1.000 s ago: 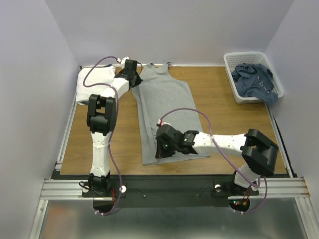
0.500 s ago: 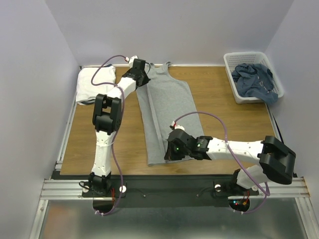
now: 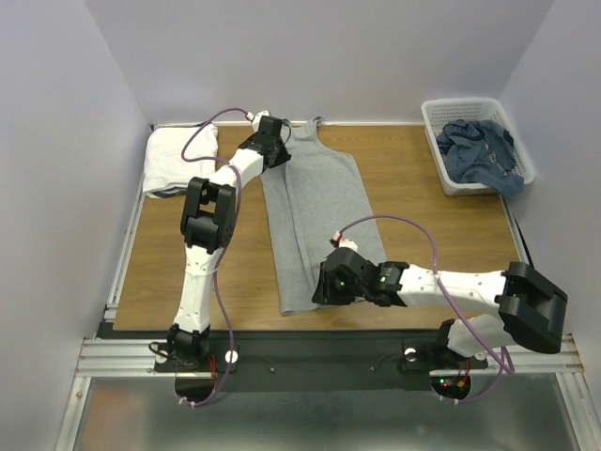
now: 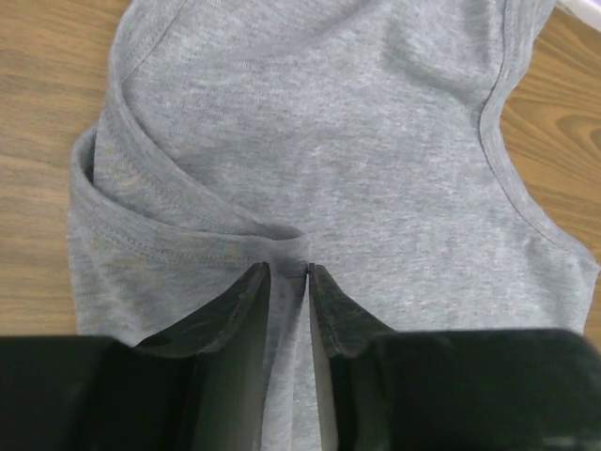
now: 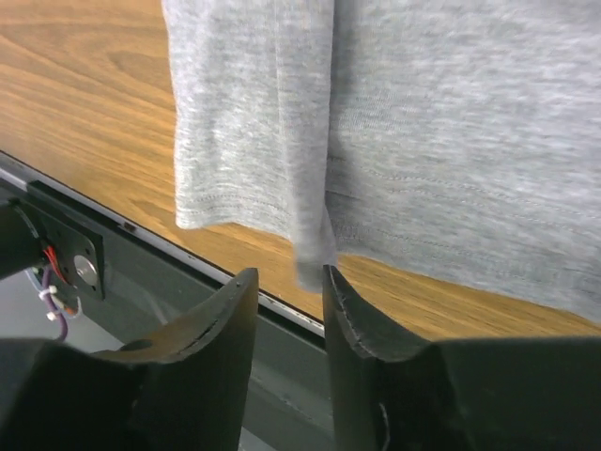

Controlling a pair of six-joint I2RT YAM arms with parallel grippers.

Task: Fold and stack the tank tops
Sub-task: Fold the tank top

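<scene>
A heather grey knit tank top (image 3: 319,207) lies lengthwise on the wooden bench (image 3: 423,197), its left side folded over. The left pincer (image 4: 288,272), narrowly apart, sits at the shoulder. The right pincer (image 5: 291,277), apart, sits at the hem. Lifting both straight up should spare the crease.

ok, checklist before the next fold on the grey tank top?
1. Left side of the grey tank top folded over lengthwise: ok.
2. Left gripper jaws apart at the neckline fold: ok.
3. Cloth free of the left tips: cannot tell.
4. Right gripper clear of cloth: not ok, a hem corner hangs between its parted jaws.
5. Fold flat near the neckline: ok, just a slight pucker at the tips.
6. Folded white top at the far left corner, ready to stack on: ok.
</scene>
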